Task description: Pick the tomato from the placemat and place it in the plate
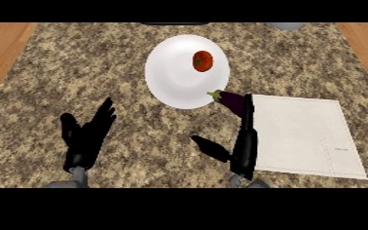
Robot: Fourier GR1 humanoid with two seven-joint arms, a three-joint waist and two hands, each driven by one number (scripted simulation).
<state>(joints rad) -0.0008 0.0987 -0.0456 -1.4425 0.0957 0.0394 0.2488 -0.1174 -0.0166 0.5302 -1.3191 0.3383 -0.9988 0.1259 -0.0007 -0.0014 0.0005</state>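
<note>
Right hand (244,148) is hanging empty, fingers straight, at the placemat's (302,134) left edge since the tomato (203,61) is already sitting in the plate (169,78) above it, eggplant (231,101) between, left hand (86,136) resting open.

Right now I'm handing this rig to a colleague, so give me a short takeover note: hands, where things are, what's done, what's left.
Left hand: open, resting at the lower left, holding nothing.
Right hand: open, fingers straight, holding nothing, along the left edge of the placemat.
Tomato: lies in the white plate, right of its middle.
Eggplant: on the counter between plate and placemat, just beyond the right fingertips.
Done: tomato is in the plate.
Left: nothing for the tomato; at most pull the right hand back, minding the eggplant.
</note>
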